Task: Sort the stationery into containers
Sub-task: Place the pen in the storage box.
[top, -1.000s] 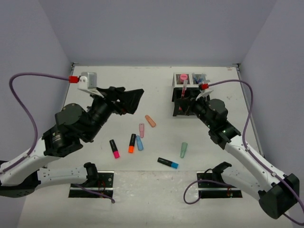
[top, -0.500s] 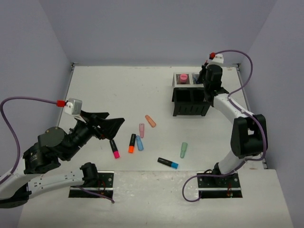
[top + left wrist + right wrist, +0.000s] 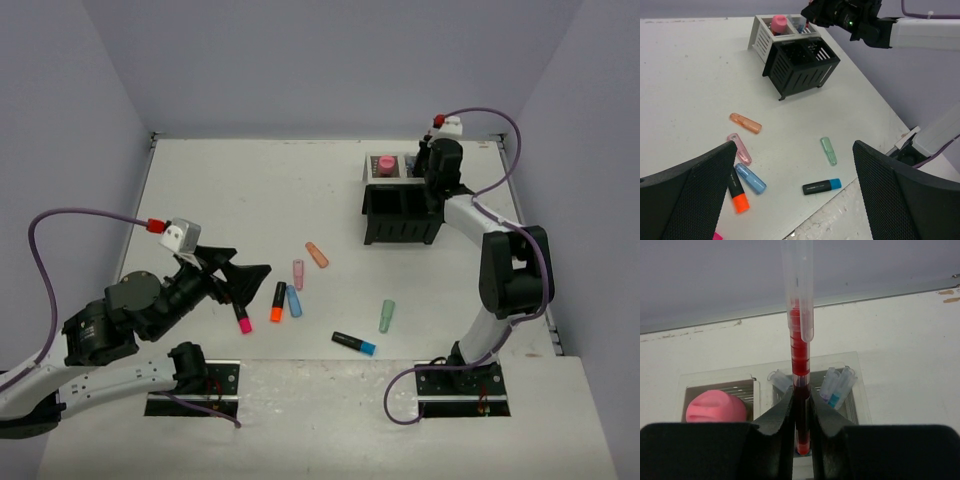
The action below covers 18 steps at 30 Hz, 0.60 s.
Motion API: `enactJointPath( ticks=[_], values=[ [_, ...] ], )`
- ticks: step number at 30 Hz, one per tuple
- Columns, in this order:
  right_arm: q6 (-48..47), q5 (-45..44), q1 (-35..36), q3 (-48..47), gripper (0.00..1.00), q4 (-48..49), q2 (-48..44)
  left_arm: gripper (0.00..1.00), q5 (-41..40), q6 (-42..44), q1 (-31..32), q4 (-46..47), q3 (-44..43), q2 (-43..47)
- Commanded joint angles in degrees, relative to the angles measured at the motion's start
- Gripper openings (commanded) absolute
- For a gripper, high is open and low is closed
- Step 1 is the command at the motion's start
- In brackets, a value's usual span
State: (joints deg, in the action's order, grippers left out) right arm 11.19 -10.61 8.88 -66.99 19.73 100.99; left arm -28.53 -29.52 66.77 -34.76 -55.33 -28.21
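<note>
My right gripper [image 3: 801, 396] is shut on a red pen [image 3: 799, 340], held upright with its lower end in the back right pale compartment of the black mesh organizer [image 3: 400, 212], beside blue pens [image 3: 840, 385]. A pink glue stick [image 3: 715, 407] stands in the back left compartment. My left gripper [image 3: 794, 146] hangs open and empty above the loose highlighters: peach [image 3: 745, 123], clear pink [image 3: 739, 149], blue [image 3: 750, 178], orange-capped [image 3: 736, 190], mint [image 3: 828, 150] and a black one with a blue cap [image 3: 821, 186]. A pink-capped highlighter [image 3: 241, 313] lies under its left finger.
The organizer's two dark front compartments [image 3: 805, 52] look empty. The table's near edge [image 3: 850, 210] runs just in front of the black and blue highlighter. Walls close the table at the back and on both sides.
The right gripper has carried the red pen from the organizer's front to over its back right compartment. The left gripper has dropped back toward the near left, above the highlighters.
</note>
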Motion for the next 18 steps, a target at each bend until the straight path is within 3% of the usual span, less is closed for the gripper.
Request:
enactJointPath(
  ticks=[1,4,12,15,18],
  values=[
    [-1.1,1.1,-0.3,-3.8,0.31,3.6,0.7,1.0,-0.2,3.3,0.0,0.5,0.2,0.4],
    [-1.1,1.1,-0.3,-4.0,0.4,3.1,0.8,1.0,-0.4,3.5,0.0,0.4,-0.1,1.4],
    [-1.1,2.2,-0.3,-3.4,0.41,2.4,-0.5,1.0,-1.7,3.3,0.0,-1.0,-0.7,4.0],
    [-0.2,4.0,0.1,-2.0,0.41,1.3,-4.9,1.0,-4.9,1.7,0.0,-2.8,-0.6,3.2],
    [1.3,4.2,1.6,-3.3,0.45,-6.9,-12.6,1.0,-13.3,-1.9,0.0,-7.4,-0.7,-0.4]
  ],
)
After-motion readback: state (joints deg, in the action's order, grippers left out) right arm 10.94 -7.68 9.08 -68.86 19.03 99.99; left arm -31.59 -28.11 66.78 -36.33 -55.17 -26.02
